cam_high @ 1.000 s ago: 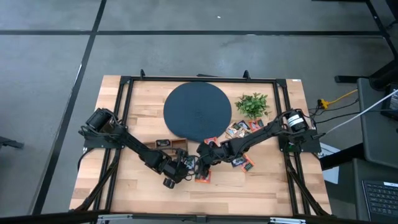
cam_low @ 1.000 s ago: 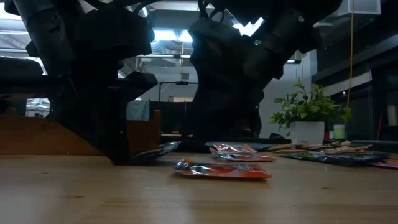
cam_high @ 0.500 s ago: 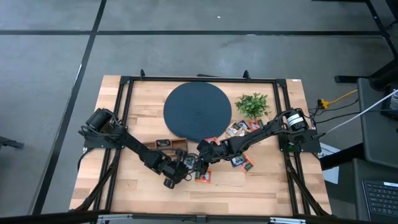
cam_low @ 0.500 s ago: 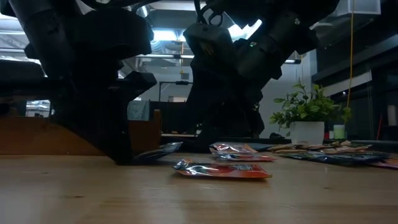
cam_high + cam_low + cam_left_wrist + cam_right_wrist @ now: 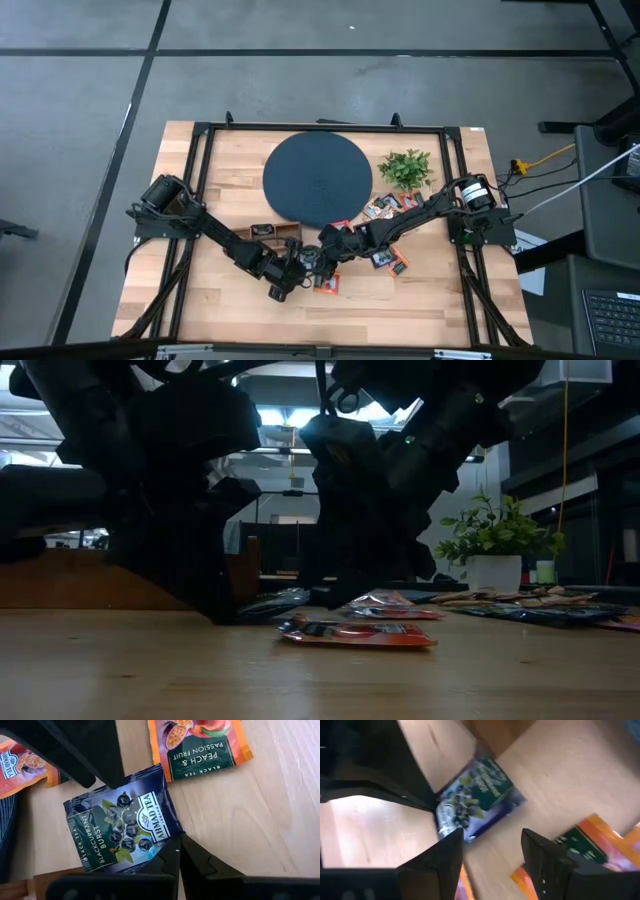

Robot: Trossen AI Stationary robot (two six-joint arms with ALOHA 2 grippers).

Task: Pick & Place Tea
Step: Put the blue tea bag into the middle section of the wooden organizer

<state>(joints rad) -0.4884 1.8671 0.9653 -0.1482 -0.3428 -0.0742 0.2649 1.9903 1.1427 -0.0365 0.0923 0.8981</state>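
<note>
Pincers: two [image 5: 179, 851] [image 5: 492, 847] | dark sachet [image 5: 122, 822]: one | orange sachets [image 5: 200, 745]: two

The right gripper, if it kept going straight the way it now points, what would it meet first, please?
Most likely the dark blackcurrant sachet, pinched by the shut left gripper. The right gripper is open and points at it; depth is unclear.

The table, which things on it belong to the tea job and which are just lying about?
Part of the job:
- blackcurrant tea sachet, pinched by the shut left gripper
- peach tea sachet beside it
- other sachets near the plant
- open right gripper, hovering over the blackcurrant sachet

Just lying about:
- potted plant
- round dark disc
</note>
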